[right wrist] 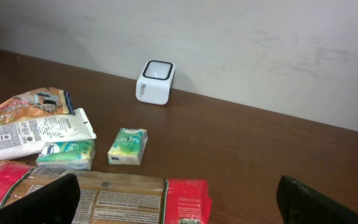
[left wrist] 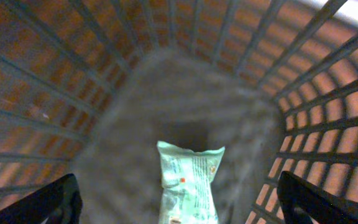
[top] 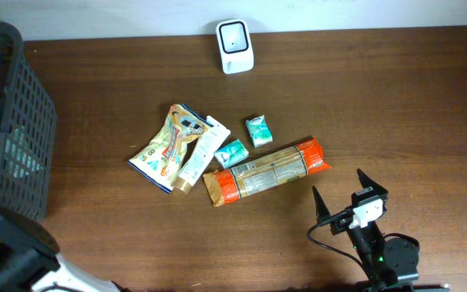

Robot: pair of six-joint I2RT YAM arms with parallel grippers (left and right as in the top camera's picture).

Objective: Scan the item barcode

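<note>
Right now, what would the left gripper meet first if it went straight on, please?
Likely the pale green packet on the floor of the basket, straight ahead of the left gripper; depth is unclear.

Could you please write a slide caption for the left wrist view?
Left gripper open above the dark mesh basket, with a pale green packet inside it.

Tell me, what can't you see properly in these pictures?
- Pale green packet: left wrist view, bottom cut off by the frame edge, print blurred.
- Basket: overhead, its inside mostly hidden by its mesh wall and the left edge.
- Long red-ended pack: barcode too small overhead; right wrist view's bottom edge cuts it off.
</note>
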